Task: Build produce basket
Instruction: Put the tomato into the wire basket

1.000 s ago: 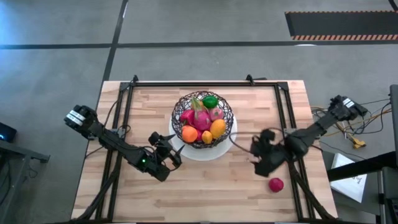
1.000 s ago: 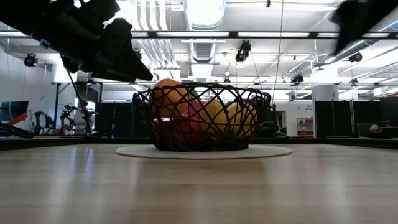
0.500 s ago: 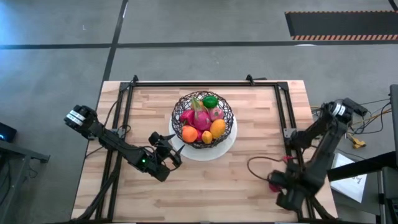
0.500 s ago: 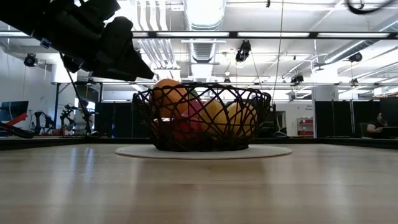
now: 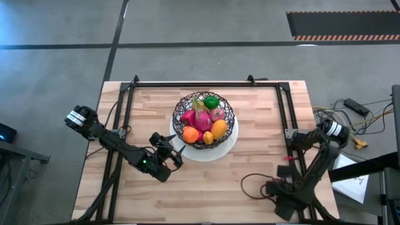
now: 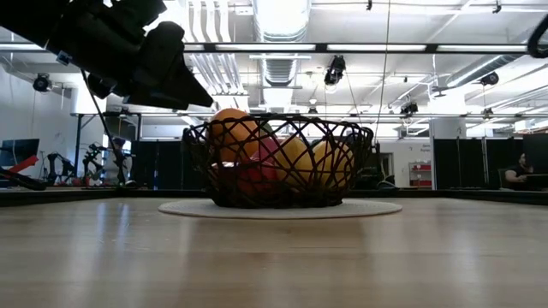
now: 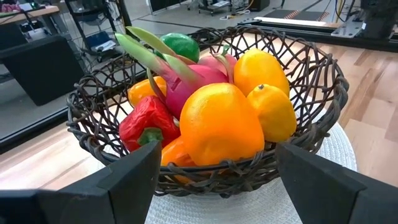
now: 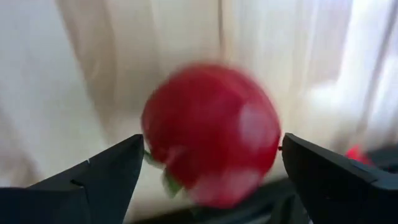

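At the near right edge, the right gripper point(image 5: 274, 189) has swung down from mid-table over the red fruit point(image 8: 210, 134), fingers spread wide either side, seemingly not yet closed: the last pickup is starting. Left gripper point(image 5: 169, 149) hasn't moved, open, holding nothing. Beyond, the basket point(image 5: 180, 107) sits filled on its plate point(image 5: 232, 139).

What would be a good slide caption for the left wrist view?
Left pincer, open, faces the black wire basket on its white plate, filled with toy produce.
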Controlling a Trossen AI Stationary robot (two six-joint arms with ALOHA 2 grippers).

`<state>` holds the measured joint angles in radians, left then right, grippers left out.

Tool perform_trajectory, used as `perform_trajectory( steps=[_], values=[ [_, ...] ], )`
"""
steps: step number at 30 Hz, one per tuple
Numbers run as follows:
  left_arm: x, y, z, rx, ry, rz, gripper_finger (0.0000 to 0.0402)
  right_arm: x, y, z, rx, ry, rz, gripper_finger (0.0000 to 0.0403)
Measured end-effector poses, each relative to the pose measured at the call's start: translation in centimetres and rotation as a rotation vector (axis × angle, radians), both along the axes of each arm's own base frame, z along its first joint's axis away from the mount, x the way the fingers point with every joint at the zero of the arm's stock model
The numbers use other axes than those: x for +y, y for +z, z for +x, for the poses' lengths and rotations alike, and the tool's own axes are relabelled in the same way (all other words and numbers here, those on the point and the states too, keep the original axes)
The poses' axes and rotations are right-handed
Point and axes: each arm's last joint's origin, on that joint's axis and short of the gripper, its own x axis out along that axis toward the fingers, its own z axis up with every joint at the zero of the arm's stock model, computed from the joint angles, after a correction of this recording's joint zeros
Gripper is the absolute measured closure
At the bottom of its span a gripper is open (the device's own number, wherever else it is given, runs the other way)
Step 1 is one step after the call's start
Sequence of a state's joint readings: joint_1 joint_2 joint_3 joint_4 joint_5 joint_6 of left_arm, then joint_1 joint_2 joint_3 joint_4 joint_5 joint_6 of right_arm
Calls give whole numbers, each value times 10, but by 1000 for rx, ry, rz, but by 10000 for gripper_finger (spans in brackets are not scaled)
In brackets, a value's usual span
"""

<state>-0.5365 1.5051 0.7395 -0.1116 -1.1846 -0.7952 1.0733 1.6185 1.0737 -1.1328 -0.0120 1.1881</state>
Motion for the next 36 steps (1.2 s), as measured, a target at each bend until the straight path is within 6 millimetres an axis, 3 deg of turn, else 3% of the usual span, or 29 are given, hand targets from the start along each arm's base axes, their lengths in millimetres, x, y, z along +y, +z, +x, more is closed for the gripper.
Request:
perform_trajectory(
  steps=[4, 12, 16, 19, 23, 28, 36],
  values=[
    [0, 0, 0, -6, 0, -4, 104, -8, -5, 16, -17, 91, -37, 61],
    [-1, 1, 1, -14, -1, -9, 104, -32, -2, 34, 26, 143, 13, 157],
    [0, 0, 1, -14, -1, -9, 104, -46, 8, 36, 16, 132, 64, 161],
    [-1, 1, 2, -13, -10, 0, 104, -58, 23, 45, -87, 145, 119, 161],
    [-3, 5, 5, -18, -32, 21, 104, -78, 46, 68, -352, 199, 236, 161],
    [-5, 8, 7, -19, -50, 44, 104, -123, 67, 106, -697, 253, 305, 161],
    [-5, 8, 7, -19, -50, 43, 104, -226, 94, 173, -1014, 181, 301, 159]
  ],
)
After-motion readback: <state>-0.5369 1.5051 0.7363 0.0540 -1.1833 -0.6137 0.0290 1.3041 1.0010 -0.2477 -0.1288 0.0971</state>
